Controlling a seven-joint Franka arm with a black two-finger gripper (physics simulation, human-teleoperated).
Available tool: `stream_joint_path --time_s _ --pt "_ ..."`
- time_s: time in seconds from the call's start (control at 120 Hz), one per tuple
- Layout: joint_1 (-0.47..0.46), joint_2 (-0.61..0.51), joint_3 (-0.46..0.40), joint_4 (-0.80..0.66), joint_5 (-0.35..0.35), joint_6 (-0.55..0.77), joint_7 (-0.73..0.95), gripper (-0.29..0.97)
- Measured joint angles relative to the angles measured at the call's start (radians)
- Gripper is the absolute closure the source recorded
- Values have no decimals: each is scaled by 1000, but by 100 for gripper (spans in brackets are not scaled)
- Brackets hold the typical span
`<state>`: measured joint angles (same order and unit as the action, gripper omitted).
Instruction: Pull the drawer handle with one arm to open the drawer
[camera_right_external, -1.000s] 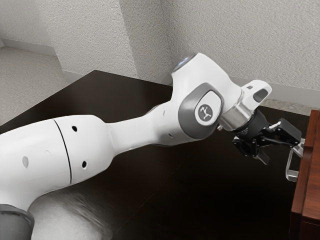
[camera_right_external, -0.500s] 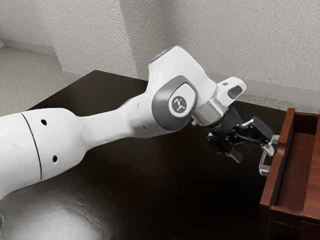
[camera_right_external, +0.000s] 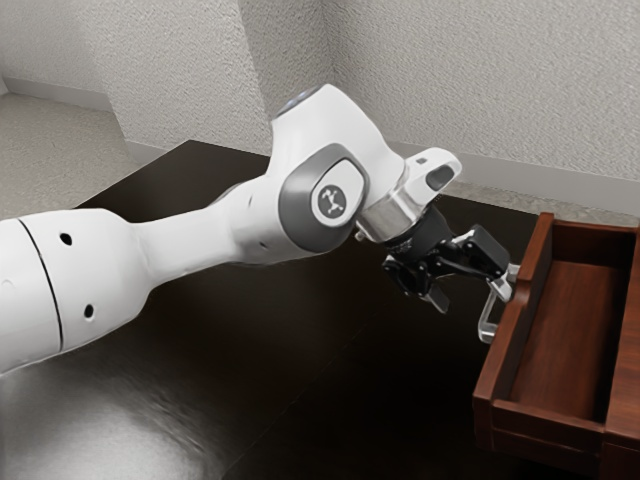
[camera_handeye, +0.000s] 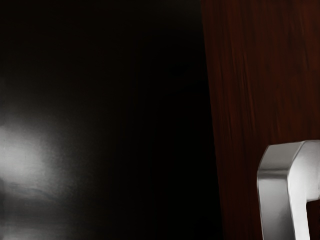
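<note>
From the side camera, my gripper (camera_right_external: 487, 278) is at the upper end of the handle (camera_right_external: 489, 318) on the drawer (camera_right_external: 545, 425). Whether my jaws are clamped on that handle or only resting against it I cannot tell. That view also shows the drawer open, a shallow box with thick walls and a bare floor, its front panel facing my arm.

My wrist camera looks past the drawer's front (camera_handeye: 260, 75) at close range. The front is reddish-brown wood with fine streaked grain, and one corner of the handle (camera_handeye: 287, 195) stands just off it. The handle is pale brushed metal, flat-sided and bent in a squared bracket shape. Beside the drawer front spreads the table (camera_handeye: 100, 100), near-black and glossy, with a soft grey sheen. The side view shows the same dark tabletop (camera_right_external: 300, 380) under the drawer.
</note>
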<state>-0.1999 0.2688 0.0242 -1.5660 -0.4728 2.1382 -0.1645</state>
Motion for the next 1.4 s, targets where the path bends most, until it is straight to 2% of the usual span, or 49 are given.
stream_joint_path --time_s 0.333,0.525,0.917,1.4 --pt "25 -27 0 -19 8 -24 6 0" --pt "121 -24 -63 -21 9 -30 9 0" --pt "209 -58 -114 -77 11 -34 19 0" --pt "238 -94 -124 -94 10 -41 34 0"
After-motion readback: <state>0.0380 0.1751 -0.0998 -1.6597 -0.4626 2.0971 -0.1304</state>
